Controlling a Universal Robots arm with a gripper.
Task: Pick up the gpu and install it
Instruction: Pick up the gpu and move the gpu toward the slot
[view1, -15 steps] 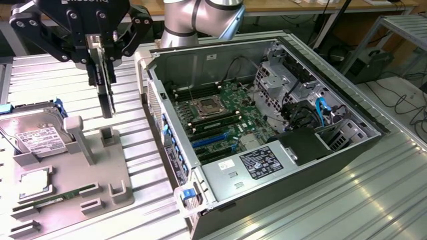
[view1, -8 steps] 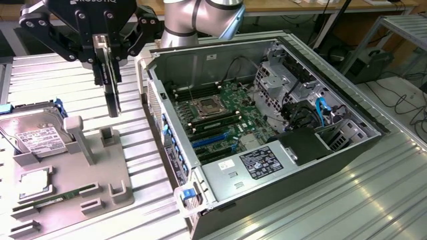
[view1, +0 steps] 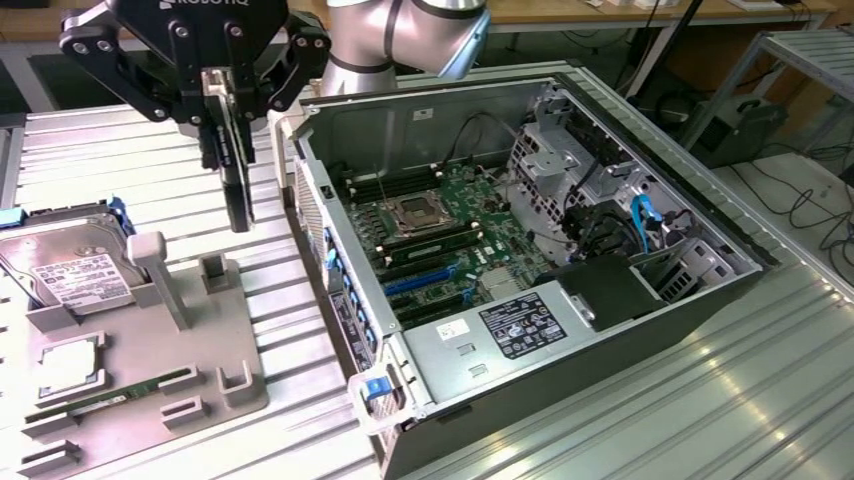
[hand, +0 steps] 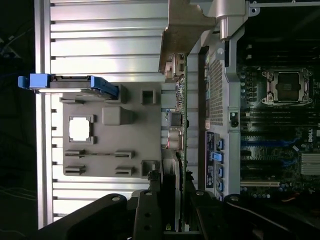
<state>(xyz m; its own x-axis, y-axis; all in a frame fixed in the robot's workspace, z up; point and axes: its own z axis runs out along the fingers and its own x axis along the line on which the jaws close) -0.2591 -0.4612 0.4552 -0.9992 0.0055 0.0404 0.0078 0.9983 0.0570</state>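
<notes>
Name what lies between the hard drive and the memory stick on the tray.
A square silvery chip, between the hard drive and the memory stick; the exterior view shows it.

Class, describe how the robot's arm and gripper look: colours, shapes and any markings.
The arm is a smooth silver-grey tube with rounded joint housings. The gripper is matt black. It has a blocky body with white Robotiq lettering, cut off by the picture's edge. Its two fingers are built from angular linkage bars joined by round silver pivot pins.
</notes>
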